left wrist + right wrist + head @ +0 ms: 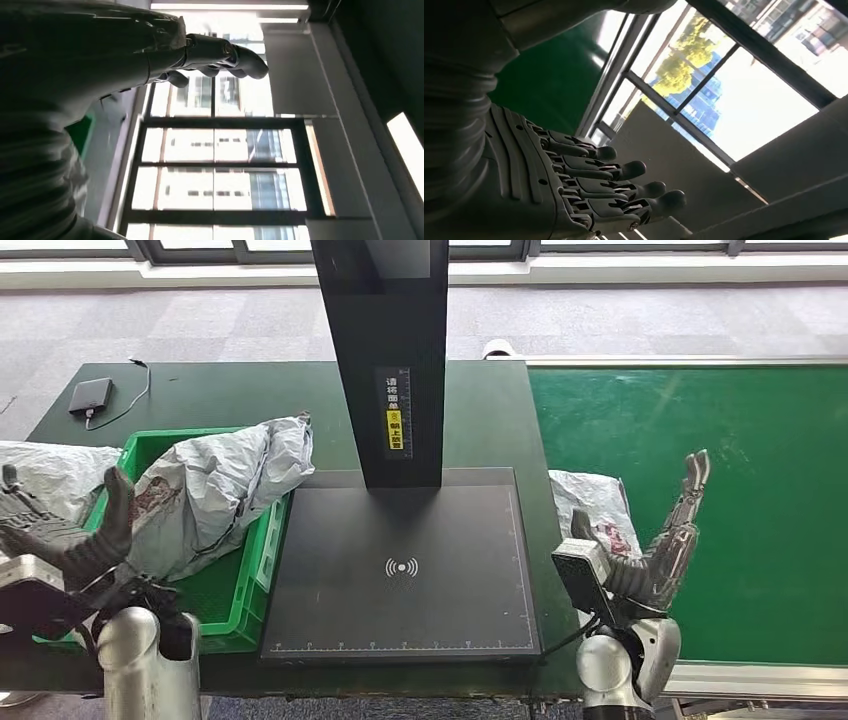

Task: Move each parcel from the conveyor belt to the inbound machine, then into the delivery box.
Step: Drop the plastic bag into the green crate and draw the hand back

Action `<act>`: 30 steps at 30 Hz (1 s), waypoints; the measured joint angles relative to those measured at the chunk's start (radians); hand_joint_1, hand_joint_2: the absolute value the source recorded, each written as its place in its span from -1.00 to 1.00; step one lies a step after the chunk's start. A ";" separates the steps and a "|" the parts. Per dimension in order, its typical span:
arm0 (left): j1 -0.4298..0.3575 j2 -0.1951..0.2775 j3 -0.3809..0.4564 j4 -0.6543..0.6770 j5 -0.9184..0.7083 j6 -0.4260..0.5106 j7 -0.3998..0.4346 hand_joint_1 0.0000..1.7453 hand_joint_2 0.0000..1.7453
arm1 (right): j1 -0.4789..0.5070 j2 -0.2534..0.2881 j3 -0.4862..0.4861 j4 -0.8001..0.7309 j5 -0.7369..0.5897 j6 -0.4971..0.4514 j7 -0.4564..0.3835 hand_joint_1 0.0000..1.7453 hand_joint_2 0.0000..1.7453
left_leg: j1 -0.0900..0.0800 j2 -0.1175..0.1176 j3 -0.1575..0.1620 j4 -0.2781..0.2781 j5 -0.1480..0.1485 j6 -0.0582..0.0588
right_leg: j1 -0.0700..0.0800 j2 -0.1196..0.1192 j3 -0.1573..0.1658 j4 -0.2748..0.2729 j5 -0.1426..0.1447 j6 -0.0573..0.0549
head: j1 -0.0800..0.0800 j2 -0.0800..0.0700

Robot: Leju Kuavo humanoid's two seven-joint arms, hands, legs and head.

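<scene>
Beside green crate [225, 615], left hand [70, 535] spread wide, empty; right hand [665, 540] fingers extended, empty, near parcel [590, 498].

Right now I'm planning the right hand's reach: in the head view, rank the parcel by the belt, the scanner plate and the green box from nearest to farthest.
From the right hand:
1. Grey parcel, just beside it at the belt's edge.
2. Scanner plate, in the middle.
3. Green box, far left, holding another parcel.

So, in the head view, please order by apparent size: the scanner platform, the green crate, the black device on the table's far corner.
1. Scanner platform: largest.
2. Green crate: smaller, though parcels cover part of it.
3. Black device: smallest, but farthest from the camera.
</scene>
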 joint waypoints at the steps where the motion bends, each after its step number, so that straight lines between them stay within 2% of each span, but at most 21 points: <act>1: 0.019 0.004 -0.034 -0.011 0.035 -0.025 -0.003 -1.00 1.00 | 0.004 0.000 -0.030 0.010 0.028 0.000 0.004 -1.00 1.00 | 0.000 -0.001 0.000 0.000 0.000 0.000 | 0.000 -0.001 0.000 0.000 0.000 0.000 | 0.000 0.000; 5: 0.062 0.011 -0.112 -0.037 0.029 -0.081 -0.007 -1.00 1.00 | 0.013 0.000 -0.097 0.029 0.053 -0.001 0.023 -1.00 1.00 | -0.001 -0.001 0.000 0.000 0.000 0.000 | -0.001 -0.001 0.000 0.000 0.000 0.000 | 0.000 0.000; 6: 0.068 0.012 -0.122 -0.039 0.061 -0.137 -0.006 -1.00 1.00 | 0.014 -0.001 -0.111 0.033 0.089 -0.001 0.054 -1.00 1.00 | -0.001 -0.001 0.000 0.000 0.000 0.000 | -0.001 -0.001 0.000 0.000 0.000 0.000 | 0.000 0.000; 10: 0.102 0.012 -0.131 -0.036 0.233 -0.460 -0.005 -1.00 1.00 | 0.002 -0.011 -0.208 0.101 0.264 0.000 0.197 -1.00 1.00 | -0.001 -0.001 0.000 0.000 -0.001 0.000 | -0.001 -0.001 0.000 0.000 -0.001 0.001 | 0.000 0.000; 13: 0.130 0.011 -0.131 -0.027 0.286 -0.569 -0.005 -1.00 1.00 | -0.035 -0.036 -0.284 0.215 0.315 0.000 0.239 -1.00 1.00 | -0.001 -0.001 0.000 0.000 -0.001 0.000 | -0.001 0.000 0.000 0.000 -0.001 0.001 | 0.000 0.000; 19: 0.165 0.009 -0.143 -0.009 0.285 -0.589 -0.005 -1.00 1.00 | -0.097 -0.081 -0.346 0.397 0.359 0.000 0.290 -1.00 1.00 | -0.001 -0.001 0.000 0.000 -0.001 0.000 | -0.001 0.000 0.000 0.000 -0.001 0.001 | 0.000 0.000; 30: 0.169 0.009 -0.147 0.006 0.282 -0.589 -0.005 -1.00 1.00 | -0.128 -0.103 -0.373 0.494 0.361 -0.001 0.290 -1.00 1.00 | -0.001 -0.001 0.000 0.000 -0.001 0.000 | -0.001 0.000 0.000 0.000 -0.001 0.001 | 0.000 0.000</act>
